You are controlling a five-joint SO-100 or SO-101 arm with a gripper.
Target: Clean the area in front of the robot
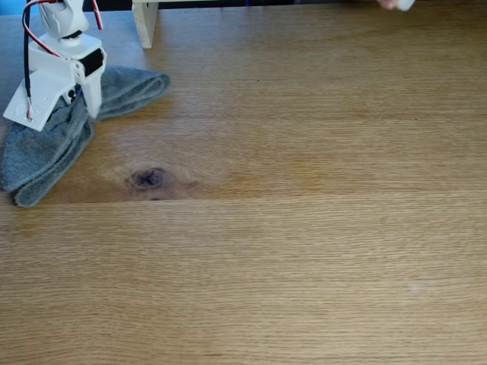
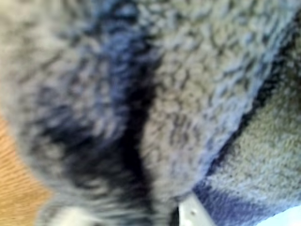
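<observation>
The robot [image 1: 65, 46], a small white arm with red and black wires, stands at the top left in the fixed view. Its gripper [image 1: 65, 118] points down into a crumpled grey cloth [image 1: 46, 156] and is shut on a bunched fold between its two fingers. The cloth lies on the left edge of the area, a broad oak tabletop [image 1: 304, 228]. The blurred wrist view shows the cloth [image 2: 188, 94] from very close, a white fingertip [image 2: 193, 214] at the bottom edge and a strip of tabletop [image 2: 14, 183] at the lower left.
A pale wooden post [image 1: 144, 23] stands at the back, just right of the arm. A dark knot [image 1: 148, 179] marks the wood right of the cloth. A faint pale smudge [image 1: 415, 287] sits at the lower right. A small white object [image 1: 401, 4] pokes in at the top right.
</observation>
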